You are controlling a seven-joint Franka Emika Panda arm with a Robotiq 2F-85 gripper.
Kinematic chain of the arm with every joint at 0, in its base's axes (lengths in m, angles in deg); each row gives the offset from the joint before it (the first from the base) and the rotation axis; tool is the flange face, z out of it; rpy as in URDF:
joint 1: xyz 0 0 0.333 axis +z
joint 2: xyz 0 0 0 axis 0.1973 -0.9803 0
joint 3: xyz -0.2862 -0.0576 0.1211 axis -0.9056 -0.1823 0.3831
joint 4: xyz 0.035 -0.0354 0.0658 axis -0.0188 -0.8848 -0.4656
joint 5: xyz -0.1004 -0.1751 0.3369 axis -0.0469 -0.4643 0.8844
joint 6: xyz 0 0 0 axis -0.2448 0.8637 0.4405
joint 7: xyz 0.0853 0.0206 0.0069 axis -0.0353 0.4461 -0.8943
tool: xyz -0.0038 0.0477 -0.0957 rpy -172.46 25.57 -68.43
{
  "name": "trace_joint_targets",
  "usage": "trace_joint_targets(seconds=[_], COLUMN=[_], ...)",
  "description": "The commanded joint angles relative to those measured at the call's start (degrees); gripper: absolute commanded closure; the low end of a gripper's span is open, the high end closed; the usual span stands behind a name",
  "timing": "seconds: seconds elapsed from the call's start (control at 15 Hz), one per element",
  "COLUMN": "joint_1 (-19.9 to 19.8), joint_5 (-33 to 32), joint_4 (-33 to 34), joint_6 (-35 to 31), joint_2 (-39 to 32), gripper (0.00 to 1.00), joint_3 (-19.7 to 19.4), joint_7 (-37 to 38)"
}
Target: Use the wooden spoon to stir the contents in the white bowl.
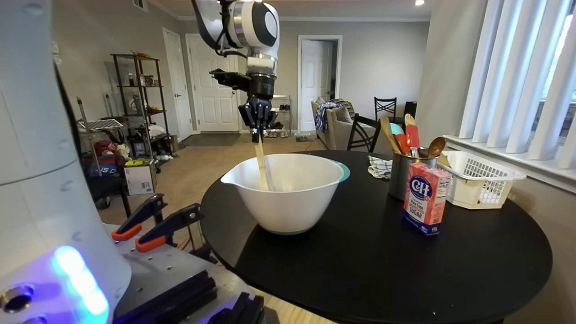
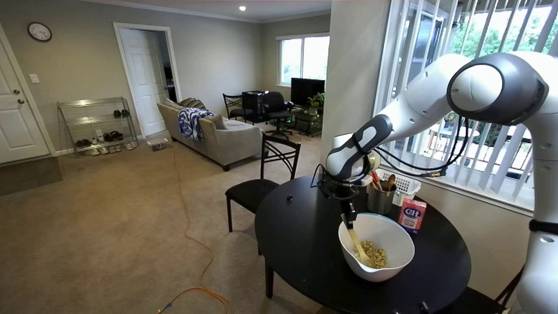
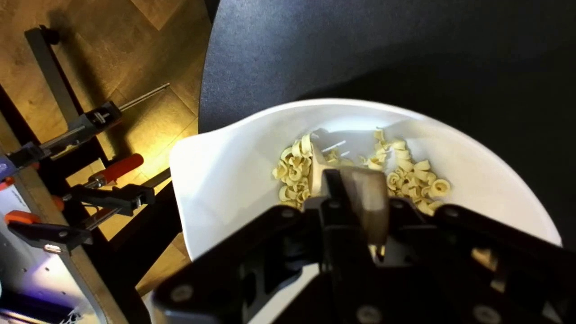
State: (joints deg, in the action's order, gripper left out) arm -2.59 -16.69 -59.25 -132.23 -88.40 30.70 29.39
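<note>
The white bowl stands upright on the black round table, its spout toward the robot base. It also shows in an exterior view and in the wrist view. Curled pale pasta lies in its bottom; in the wrist view the pasta sits in clumps on both sides of the spoon. My gripper is shut on the handle of the wooden spoon, above the bowl. The spoon slants down into the bowl with its lower end among the pasta.
A pink sugar box, a metal can of utensils, a white basket and a folded cloth stand on the table. Clamps rise from the robot's mount near the table edge. A chair stands by the table.
</note>
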Motion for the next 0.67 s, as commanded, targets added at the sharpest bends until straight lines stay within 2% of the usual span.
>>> trace_joint_targets(seconds=[0.0, 0.27, 0.6], joint_1=[2.27, 3.73, 5.54], joint_5=[-6.28, -14.15, -23.19], joint_4=[-3.00, -4.41, -5.54], joint_6=[-2.25, -4.10, -10.01], joint_2=[1.17, 0.98, 0.73], gripper=[0.95, 0.95, 0.95], joint_3=[-1.93, -2.96, -3.92], joint_7=[2.04, 3.30, 5.21])
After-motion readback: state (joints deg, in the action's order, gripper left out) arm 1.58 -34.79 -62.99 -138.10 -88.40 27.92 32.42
